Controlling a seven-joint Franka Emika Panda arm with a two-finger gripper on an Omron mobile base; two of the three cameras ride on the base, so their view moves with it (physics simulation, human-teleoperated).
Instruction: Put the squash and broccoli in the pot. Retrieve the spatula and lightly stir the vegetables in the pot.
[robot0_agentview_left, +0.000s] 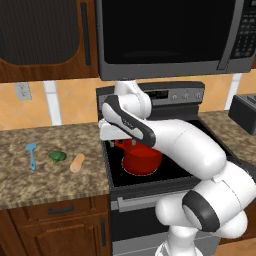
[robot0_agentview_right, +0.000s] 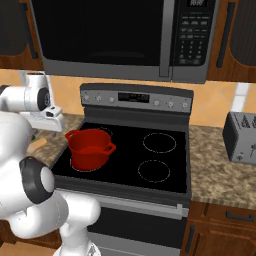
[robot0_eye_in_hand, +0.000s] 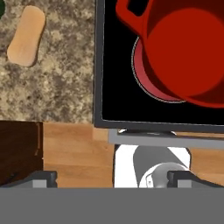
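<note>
1. Progress: nothing done yet, as far as I can judge. All three loose items sit on the granite counter left of the stove; none is in the pot.
2. Squash: lying on the counter, nearest the stove edge of the three. In the hand view it lies in the top-left corner, well apart from the pot rim.
3. Broccoli: just left of the squash, near but apparently not touching. A dark green sliver at the top-left edge of the hand view is probably it.
4. Spatula: light blue, farthest left, head pointing toward the backsplash, apart from the broccoli.
5. Pot: red, upright on the front-left burner, two loop handles. The hand view looks down into it: only bare red floor seen, so the visible part reads empty. The far part of the interior is cut off by the frame.
6. Gripper: jaws spread fully wide, nothing between them, holding nothing. The hand hangs above the stove's front-left edge beside the pot, not over any vegetable.
7. Remaining: pick squash, drop in pot; same for broccoli; fetch spatula; stir lightly. Whole sequence outstanding.
8. Other containers: microwave above, door closed; toaster on the right counter, contents can't tell.
</note>
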